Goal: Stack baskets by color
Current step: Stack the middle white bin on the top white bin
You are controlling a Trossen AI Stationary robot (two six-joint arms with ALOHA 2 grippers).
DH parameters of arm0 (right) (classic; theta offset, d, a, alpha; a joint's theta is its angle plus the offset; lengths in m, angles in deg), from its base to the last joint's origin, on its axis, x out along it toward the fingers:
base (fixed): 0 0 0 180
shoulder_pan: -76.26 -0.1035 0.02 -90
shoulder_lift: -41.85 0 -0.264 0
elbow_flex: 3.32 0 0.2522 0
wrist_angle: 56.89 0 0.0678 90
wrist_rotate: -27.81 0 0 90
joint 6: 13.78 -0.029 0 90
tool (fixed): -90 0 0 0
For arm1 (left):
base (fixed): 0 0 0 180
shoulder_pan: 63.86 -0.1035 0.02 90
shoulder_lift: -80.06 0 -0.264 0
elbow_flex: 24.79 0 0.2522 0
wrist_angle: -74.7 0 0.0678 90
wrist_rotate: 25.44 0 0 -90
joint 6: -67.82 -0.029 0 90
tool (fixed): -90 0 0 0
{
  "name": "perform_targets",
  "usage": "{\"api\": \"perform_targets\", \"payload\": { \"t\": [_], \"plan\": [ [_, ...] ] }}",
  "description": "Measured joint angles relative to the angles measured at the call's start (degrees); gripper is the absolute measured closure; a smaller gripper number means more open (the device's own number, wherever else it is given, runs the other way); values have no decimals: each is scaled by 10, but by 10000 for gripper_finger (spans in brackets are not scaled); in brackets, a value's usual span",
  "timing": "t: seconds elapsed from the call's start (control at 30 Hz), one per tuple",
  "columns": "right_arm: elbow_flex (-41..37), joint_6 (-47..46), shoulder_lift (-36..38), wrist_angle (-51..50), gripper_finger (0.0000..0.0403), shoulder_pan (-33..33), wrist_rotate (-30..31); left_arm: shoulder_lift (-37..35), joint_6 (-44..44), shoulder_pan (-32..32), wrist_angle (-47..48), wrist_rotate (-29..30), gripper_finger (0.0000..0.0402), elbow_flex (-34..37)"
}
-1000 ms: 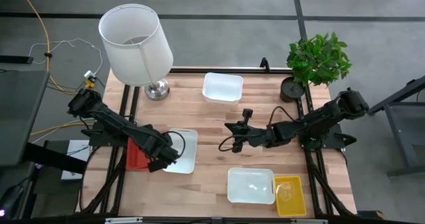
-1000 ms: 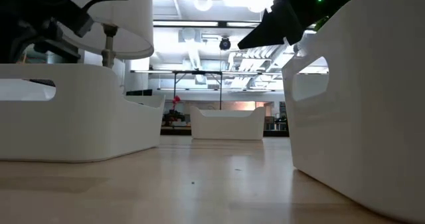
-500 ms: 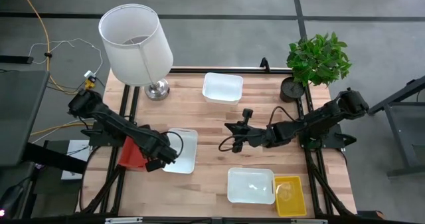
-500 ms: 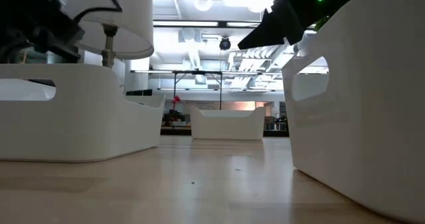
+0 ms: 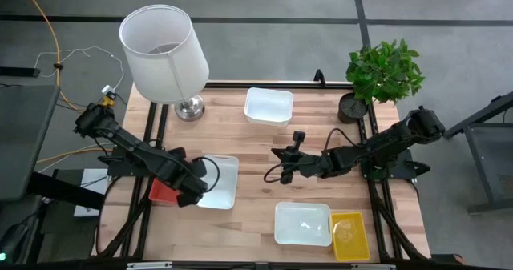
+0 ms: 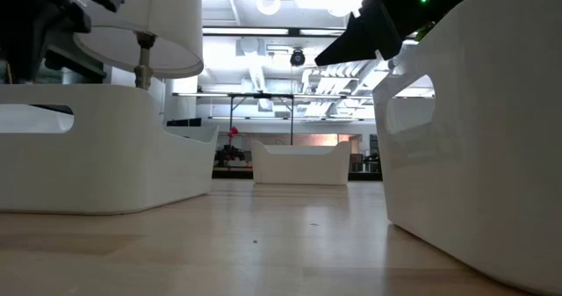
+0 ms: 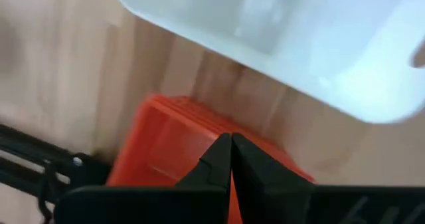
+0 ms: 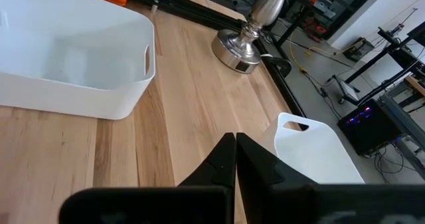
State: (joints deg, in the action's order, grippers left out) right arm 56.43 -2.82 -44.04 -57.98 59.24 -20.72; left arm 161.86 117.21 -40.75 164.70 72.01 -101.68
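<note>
A red basket (image 5: 163, 192) is at the table's left edge, beside a white basket (image 5: 222, 182). My left gripper (image 5: 189, 193) points down, shut at the red basket's side (image 7: 166, 151) nearest the white one. Two more white baskets stand at the far middle (image 5: 268, 106) and near the front edge (image 5: 303, 223). The front one has a yellow basket (image 5: 350, 236) on its right. My right gripper (image 5: 276, 153) hangs shut over the table's middle with nothing in it. My left gripper is shut on nothing above the red basket's rim (image 7: 199, 125), on the side toward the white basket. The fingers come from above, pointing down. The basket reaches away from them toward the table's left edge. I cannot tell whether it is clear of the table.
A big white lampshade (image 5: 164, 54) on a metal foot (image 5: 190, 107) stands at the far left. A potted plant (image 5: 383, 71) is at the far right corner. Bare wood lies between the white baskets in the table's middle (image 5: 256, 154).
My left gripper has risen a little, still shut. The red basket has not risen with it: it has come level, and from above it now shows shorter than before. My right arm has kept still.
</note>
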Motion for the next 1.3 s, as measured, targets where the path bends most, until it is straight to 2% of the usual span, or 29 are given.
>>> {"api": "perform_targets", "payload": {
  "t": [0.07,0.17,0.37,0.5,0.63,0.73,1.3],
  "plan": [
    [0,1,0,-5,403,-2,0,-7,-18,2,-25,33,401,13],
    [0,26,0,-8,403,-11,6,-33,-63,10,-115,114,401,34],
    [0,45,23,-11,403,-42,56,-108,-198,6,-341,205,401,86],
    [0,43,49,-17,403,-57,54,-157,-303,5,-527,257,401,160],
    [0,41,57,-26,403,-60,53,-194,-388,5,-754,261,401,263],
    [0,16,57,-31,403,-59,50,-203,-411,5,-863,248,401,315],
    [0,-20,56,-30,402,-59,24,-207,-399,5,-877,237,401,328]
  ]
}}
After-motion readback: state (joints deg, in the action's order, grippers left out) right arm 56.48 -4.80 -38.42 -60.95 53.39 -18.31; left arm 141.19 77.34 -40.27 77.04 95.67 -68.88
